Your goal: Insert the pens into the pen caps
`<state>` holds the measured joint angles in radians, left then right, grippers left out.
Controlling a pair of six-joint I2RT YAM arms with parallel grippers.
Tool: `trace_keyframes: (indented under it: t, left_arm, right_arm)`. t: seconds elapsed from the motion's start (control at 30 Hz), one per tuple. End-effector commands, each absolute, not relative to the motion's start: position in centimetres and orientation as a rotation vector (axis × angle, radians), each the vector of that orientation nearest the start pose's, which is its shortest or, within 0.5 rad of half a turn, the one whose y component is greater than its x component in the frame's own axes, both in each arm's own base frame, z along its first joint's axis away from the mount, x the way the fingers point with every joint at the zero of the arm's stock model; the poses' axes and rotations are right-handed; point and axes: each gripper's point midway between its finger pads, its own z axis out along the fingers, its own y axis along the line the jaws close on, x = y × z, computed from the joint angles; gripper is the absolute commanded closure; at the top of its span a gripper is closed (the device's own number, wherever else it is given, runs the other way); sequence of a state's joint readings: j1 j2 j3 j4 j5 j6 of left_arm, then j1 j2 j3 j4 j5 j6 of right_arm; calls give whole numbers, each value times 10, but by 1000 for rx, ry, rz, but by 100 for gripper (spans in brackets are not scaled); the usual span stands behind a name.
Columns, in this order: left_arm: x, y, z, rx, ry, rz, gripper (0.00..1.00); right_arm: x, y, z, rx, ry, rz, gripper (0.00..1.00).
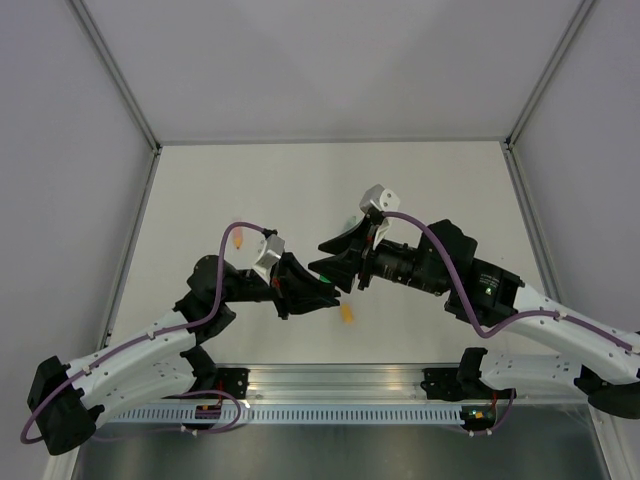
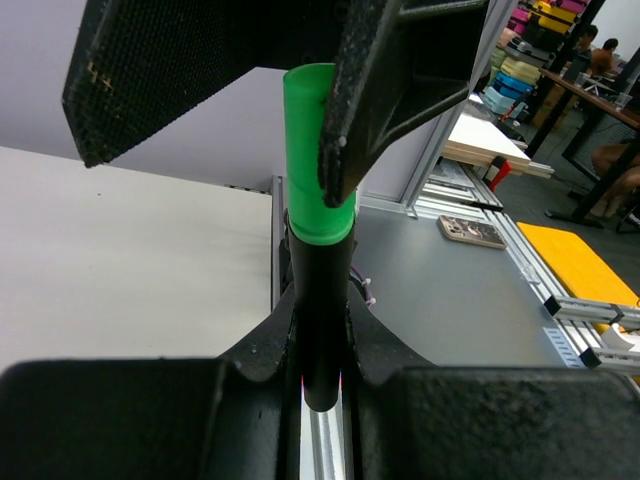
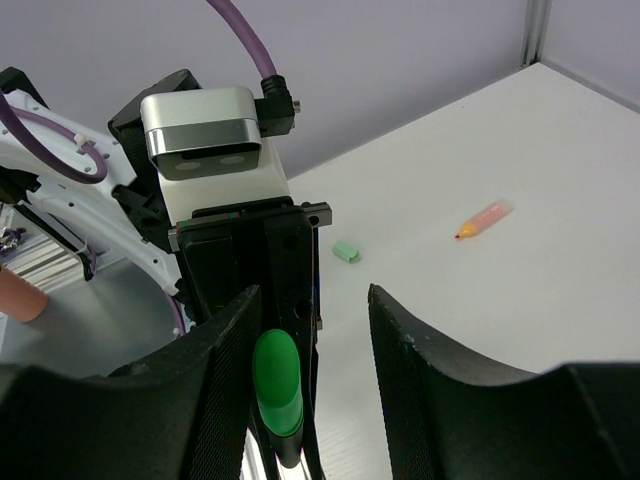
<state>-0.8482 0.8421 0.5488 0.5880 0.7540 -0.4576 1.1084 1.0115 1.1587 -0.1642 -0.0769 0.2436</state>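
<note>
**First speaker:** While the two arms meet above the white table (image 3: 560, 150), which step is in hand?

**Second speaker:** The first capping. The left gripper (image 2: 320, 350) is pinched narrow on the black-barrelled stubby highlighter pen (image 2: 320, 295) and holds it upright in the air. The bright green chunky plastic cap (image 2: 305, 150) sits over the pen's top end, apparently pushed home. The right gripper (image 3: 312, 320) stands wide around that cap, gripping nothing.

**First speaker:** What does the next move call for?

**Second speaker:** Probably closing the right gripper on the cap. The pale pink-orange barrelled pen (image 3: 483, 220) lies uncapped on the table, well apart. A small orange thing (image 1: 347, 314) lies near the grippers. It may be the second cap, but it is too small to tell.
</note>
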Motion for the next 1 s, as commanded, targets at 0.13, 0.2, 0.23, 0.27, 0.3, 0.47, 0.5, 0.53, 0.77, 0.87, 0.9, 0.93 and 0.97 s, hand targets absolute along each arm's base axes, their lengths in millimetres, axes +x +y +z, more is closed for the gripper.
trace_keyframes:
  t: [0.13, 0.2, 0.23, 0.27, 0.3, 0.47, 0.5, 0.53, 0.77, 0.87, 0.9, 0.93, 0.97]
  left_arm:
    - [83, -301, 331, 1001, 1103, -1557, 98]
    - [83, -301, 330, 1003, 1104, -1555, 98]
    - [83, -301, 330, 1002, 1106, -1553, 98]
    - [83, -301, 329, 1003, 1107, -1551, 98]
    - [83, -301, 328, 1005, 1108, -1552, 98]
    - [84, -301, 327, 1003, 1113, -1550, 98]
    - [84, -301, 327, 1002, 1113, -1548, 98]
    - [84, -301, 327, 1001, 1112, -1546, 98]
    - [84, -301, 327, 1002, 1111, -1545, 98]
    - [84, -301, 327, 1001, 1114, -1546, 98]
    - [85, -301, 327, 1001, 1116, -1546, 98]
    - [84, -301, 327, 1001, 1114, -1546, 98]
    - [84, -301, 327, 1000, 1115, -1547, 98]
  right_arm:
    - [131, 335, 406, -763, 1455, 1170, 43]
    - [130, 335, 408, -760, 1452, 1181, 43]
    - [130, 336, 409, -758, 1448, 1185, 43]
    - [129, 335, 410, -759, 1445, 1190, 43]
    - [129, 336, 411, -757, 1444, 1194, 43]
    - [129, 334, 413, -750, 1441, 1191, 52]
    - [129, 333, 413, -750, 1440, 1194, 53]
    - [128, 333, 412, -752, 1442, 1196, 54]
    - [124, 332, 413, -757, 1433, 1216, 57]
    - [124, 332, 414, -757, 1432, 1219, 53]
    - [124, 332, 414, -757, 1432, 1219, 52]
    - [124, 332, 414, -757, 1435, 1217, 52]
    - [124, 332, 414, -756, 1434, 1217, 52]
